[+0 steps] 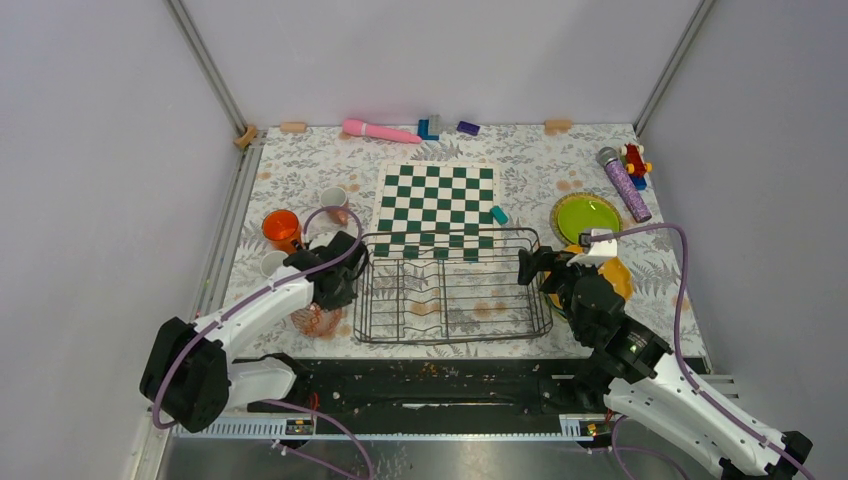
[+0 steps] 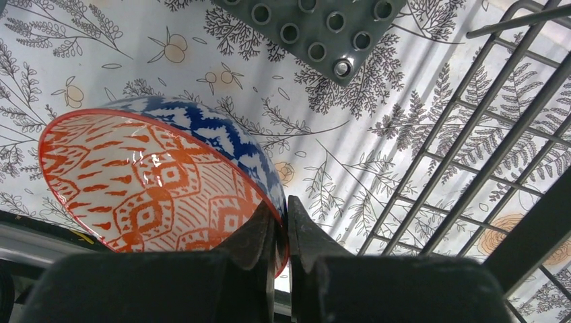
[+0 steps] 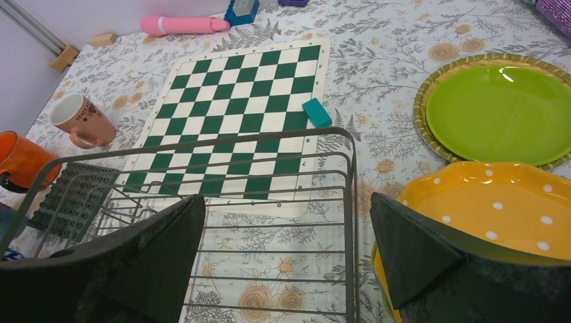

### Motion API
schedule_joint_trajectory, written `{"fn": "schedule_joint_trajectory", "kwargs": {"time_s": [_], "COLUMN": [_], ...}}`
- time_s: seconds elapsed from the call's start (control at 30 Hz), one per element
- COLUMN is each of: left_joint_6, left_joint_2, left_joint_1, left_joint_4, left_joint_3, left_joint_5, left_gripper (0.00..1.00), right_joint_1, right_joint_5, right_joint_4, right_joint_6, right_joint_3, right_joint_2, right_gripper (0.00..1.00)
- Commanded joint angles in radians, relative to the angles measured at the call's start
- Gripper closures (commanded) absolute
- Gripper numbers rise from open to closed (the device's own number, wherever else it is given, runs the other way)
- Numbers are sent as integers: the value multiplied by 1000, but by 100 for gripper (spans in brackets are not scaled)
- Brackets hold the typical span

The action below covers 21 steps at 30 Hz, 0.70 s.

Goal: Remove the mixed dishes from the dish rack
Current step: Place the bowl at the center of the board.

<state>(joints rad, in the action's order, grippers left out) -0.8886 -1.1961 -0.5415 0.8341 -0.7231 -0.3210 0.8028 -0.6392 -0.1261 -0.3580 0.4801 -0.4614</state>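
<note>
Bowl [image 2: 155,175], blue and white outside and orange-patterned inside, is pinched by its rim in the left pincer [image 2: 286,208], whose two fingers are pressed together on either side of the edge. The bowl is tilted on its side: in the left wrist view its mouth faces the lower left of the frame and its patterned outer wall turns to the upper right. In the top view it sits outside the dish rack [image 1: 450,237], just off the rack's lower-left corner, over the tabletop [image 1: 300,160]. I cannot tell whether it touches the surface.

The dish rack lies in the middle of the top view with its long axis running left to right, its far side overlapping the near edge of the chessboard [image 1: 437,205]. A grey mat [image 2: 316,27] lies beside its left end.

The right pincer [image 3: 286,202] is spread wide and holds nothing, hovering at the rack's right end. To its right the yellow-orange plate [image 3: 498,208] lies flat, with the lime green plate [image 3: 505,111] beyond it. The orange cup [image 1: 281,228] and pink mug [image 1: 335,198] stand left of the chessboard.
</note>
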Motion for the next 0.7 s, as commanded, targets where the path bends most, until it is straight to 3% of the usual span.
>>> {"fn": "schedule_joint_trajectory", "kwargs": {"time_s": [0.0,0.17,0.4,0.67], "left_joint_6": [20,14,20,16], "left_joint_2": [-34,-46,-30,44], "left_joint_1": [16,18,17,17], "left_joint_4": [-38,-39,-39,-2], "left_joint_3": [14,16,7,-13], "left_joint_5": [32,36,36,7], "left_gripper": [92,81,72,48], "right_joint_1": [-4,-4,-4,-4], "right_joint_5": [-47,-57,-69,-75], "right_joint_4": [-3,-16,-23,-35], "right_joint_6": [1,-5,-7,-10], "right_joint_3": [21,19,18,24], "right_joint_2": [-3,5,21,31], "right_gripper": [0,0,0,0]}}
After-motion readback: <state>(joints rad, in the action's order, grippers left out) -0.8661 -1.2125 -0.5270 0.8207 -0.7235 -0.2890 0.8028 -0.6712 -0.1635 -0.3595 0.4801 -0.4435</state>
